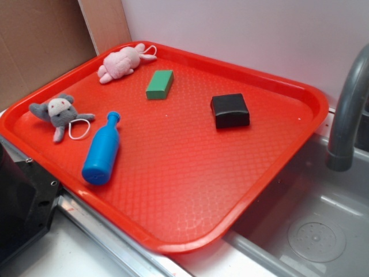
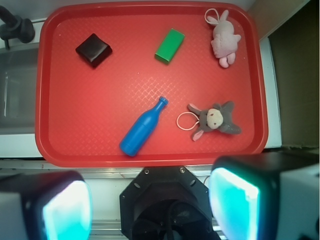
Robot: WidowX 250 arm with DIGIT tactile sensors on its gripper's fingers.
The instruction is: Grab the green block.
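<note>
Teal-glowing pads mark the two fingers (image 2: 232,202) of the pincer (image 2: 150,205) at the bottom edge of the wrist view; we find them set wide apart, with nothing between them, well short of the tray's contents. We note the robot's black base (image 1: 23,202) at the lower left of the exterior view, beside the red tray (image 1: 173,190).

The tray rests partly over a grey sink (image 1: 311,225), whose faucet (image 1: 346,109) rises at the right. Nearest the base on the tray we record a blue bottle (image 1: 101,151) lying on its side. Just beside its neck lies a grey plush animal (image 1: 57,112) with a white loop cord.

Farther in, a black rounded square box (image 1: 230,110) sits flat toward the sink side. The green block (image 1: 159,84) lies flat in the far part of the tray, clear of all other items, between the black box and a pink plush rabbit (image 1: 121,62) at the far corner. Brown cardboard (image 1: 40,40) stands behind the tray.
</note>
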